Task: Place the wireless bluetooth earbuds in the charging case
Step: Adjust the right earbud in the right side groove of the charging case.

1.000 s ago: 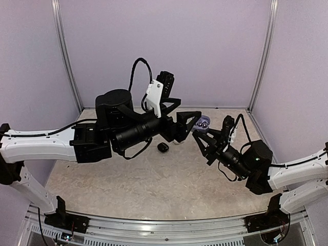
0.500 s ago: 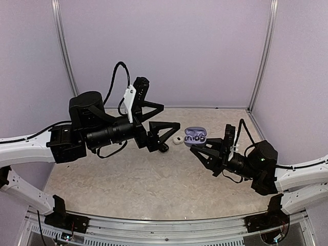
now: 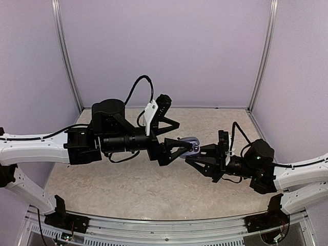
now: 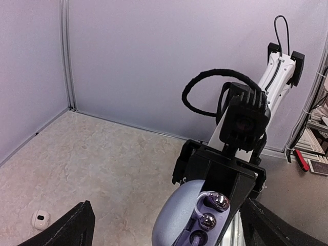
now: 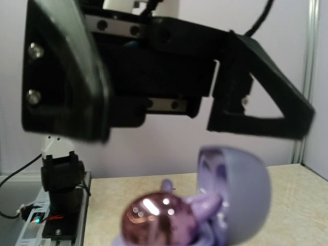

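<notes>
Pale lilac walls with aluminium corner posts enclose a mottled beige, stone-patterned table. The right gripper pinches a smooth, egg-rounded lavender charging case with its lid open. Glossy purple earbuds sit in the case's wells. The matte black left gripper has its jaws spread wide, the case just ahead between its fingertips; contact is unclear. A small white case lies on the table beyond its left finger.

The right gripper is pinching the charging case at its fingertips while the left gripper is hovering, fingers spread wide around it.
</notes>
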You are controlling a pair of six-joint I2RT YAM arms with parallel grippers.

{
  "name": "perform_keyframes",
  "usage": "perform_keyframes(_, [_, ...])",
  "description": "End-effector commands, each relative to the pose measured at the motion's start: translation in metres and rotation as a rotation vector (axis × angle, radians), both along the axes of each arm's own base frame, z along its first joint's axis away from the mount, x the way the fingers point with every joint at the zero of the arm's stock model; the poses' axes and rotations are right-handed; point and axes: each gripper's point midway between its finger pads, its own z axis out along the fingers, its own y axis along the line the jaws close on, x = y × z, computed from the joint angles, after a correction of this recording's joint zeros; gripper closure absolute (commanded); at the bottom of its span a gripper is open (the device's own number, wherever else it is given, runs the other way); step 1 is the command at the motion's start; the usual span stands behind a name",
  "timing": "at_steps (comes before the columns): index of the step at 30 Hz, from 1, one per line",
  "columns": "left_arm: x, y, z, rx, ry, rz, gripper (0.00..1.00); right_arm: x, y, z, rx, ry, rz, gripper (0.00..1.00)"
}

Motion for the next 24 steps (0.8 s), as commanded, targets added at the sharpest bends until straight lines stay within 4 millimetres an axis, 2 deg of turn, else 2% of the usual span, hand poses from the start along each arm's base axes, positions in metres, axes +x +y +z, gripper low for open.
perform_keyframes(1, [-0.004, -0.006, 0.012, -0.014, -0.024, -0.028, 0.01, -0.01, 0.006, 0.011, 0.02, -0.006, 0.057, 1.0])
perform_keyframes(14, [0.001, -0.012, 0.003, 0.011, -0.017, -0.013, 0.01, -0.011, 0.009, 0.011, 0.014, -0.007, 0.074, 1.0])
perform_keyframes(24, [0.008, -0.014, -0.015, 0.071, -0.013, 0.02, 0.01, -0.012, 0.009, 0.013, 0.014, -0.009, 0.078, 1.0])
